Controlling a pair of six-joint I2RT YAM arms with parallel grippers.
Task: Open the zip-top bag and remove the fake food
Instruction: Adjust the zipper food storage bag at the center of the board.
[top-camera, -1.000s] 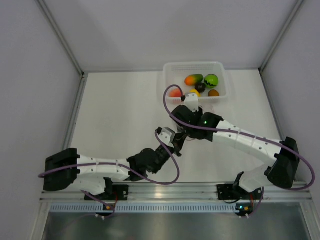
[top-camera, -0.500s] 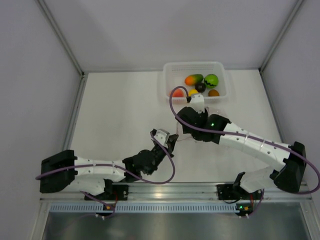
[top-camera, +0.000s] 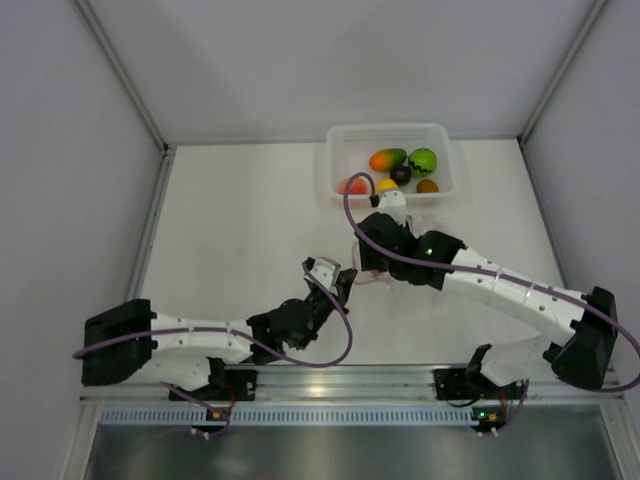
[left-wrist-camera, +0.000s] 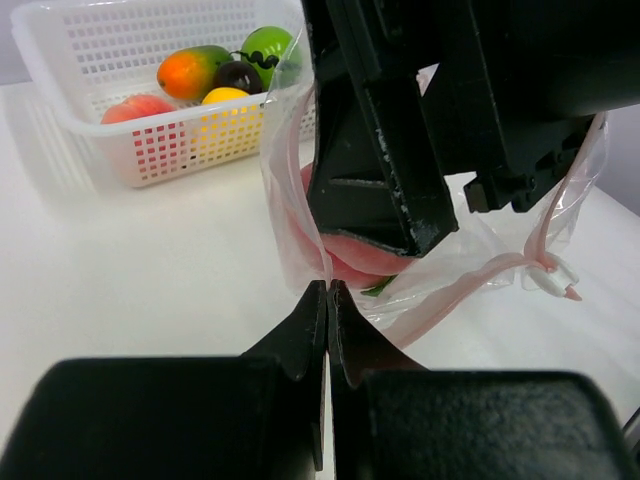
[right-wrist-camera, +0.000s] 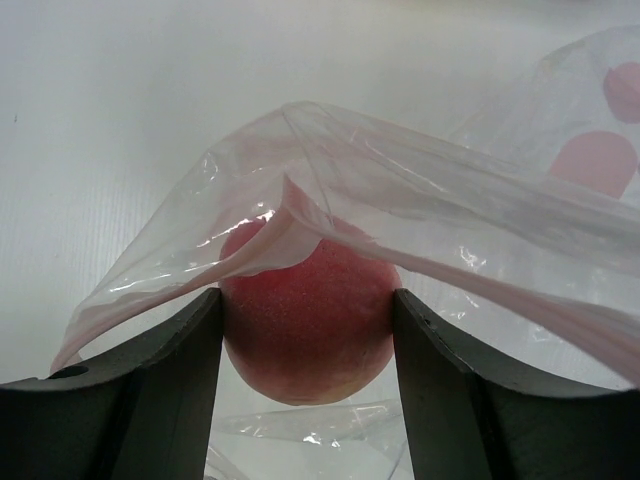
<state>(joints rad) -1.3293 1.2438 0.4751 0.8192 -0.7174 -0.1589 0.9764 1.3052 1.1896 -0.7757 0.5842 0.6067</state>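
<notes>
The left arm has come down a little over the last second, the right one staying just short of the basket (top-camera: 440, 130) and the bag staying there with it.

Nearest me, the left gripper (left-wrist-camera: 327, 300) has its jaws pressed flat together, and it looks to have a fold of the zip-top bag (left-wrist-camera: 480, 240) nipped at its lower edge. Just beyond, the bag hangs crumpled off the table, right of the middle and a little short of the basket, with the zip strip (left-wrist-camera: 450, 295) sagging loose. The right gripper (right-wrist-camera: 305, 300) is clamped on the pink-red fruit (right-wrist-camera: 305, 345), one finger on each flank, film draped across the top of it. I can't tell whether any plastic is caught under the fingers.

The job now, I'd say, is getting that fruit clear of the mouth. The left should hold its pinch firm and low while the right pulls away from it, so the film slides off rather than rides along. A fast pull could drag the bag free.

Further off, the rest of the fake food (top-camera: 387, 159) sits in the basket at the far edge.
</notes>
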